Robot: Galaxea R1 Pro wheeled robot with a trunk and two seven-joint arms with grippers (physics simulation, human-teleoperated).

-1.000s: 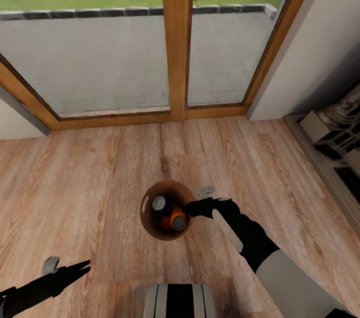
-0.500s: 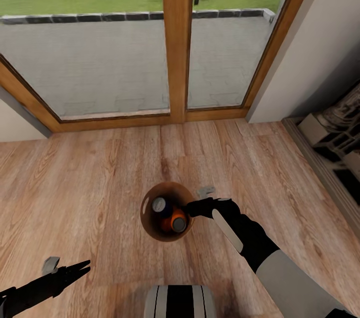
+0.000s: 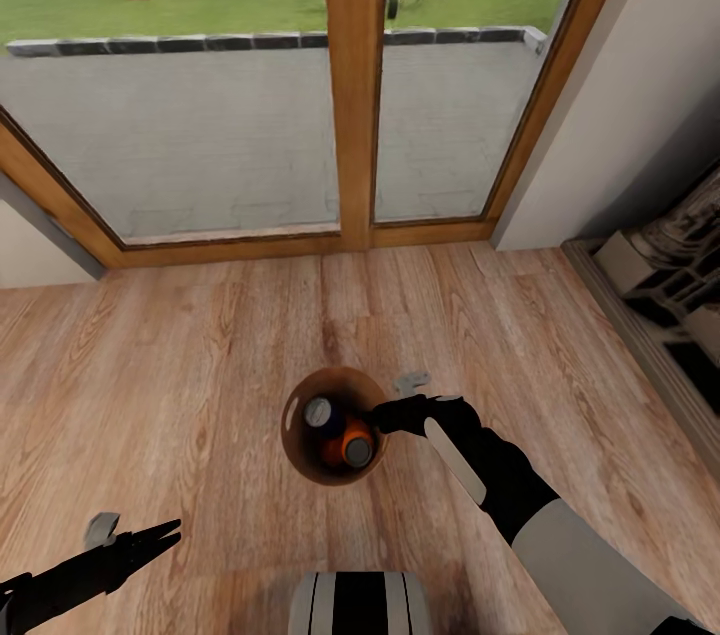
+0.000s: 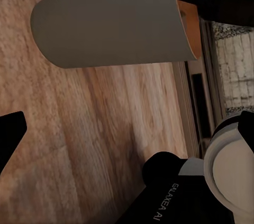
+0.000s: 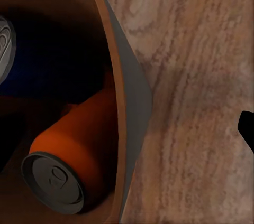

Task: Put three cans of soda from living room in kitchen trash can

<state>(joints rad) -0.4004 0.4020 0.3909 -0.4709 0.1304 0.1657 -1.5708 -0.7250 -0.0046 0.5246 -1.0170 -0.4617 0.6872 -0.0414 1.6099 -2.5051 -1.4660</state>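
Your right gripper (image 3: 385, 412) is open astride the rim of the tash can (image 3: 296, 442), one finger inside, one outside. The blue can (image 3: 319, 411) and an orange can (image 3: 353, 443) lie inside it, just beside the fingers. Your left gripper (image 3: 165, 532) hangs low over the wood floor (image 3: 180, 355), empty, fingers wide open, well apart from the bucket. The glass doors (image 3: 355, 85) stand ahead.

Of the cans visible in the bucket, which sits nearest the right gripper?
The orange can, lying against the bucket wall the right gripper straddles; the blue can lies farther from it.
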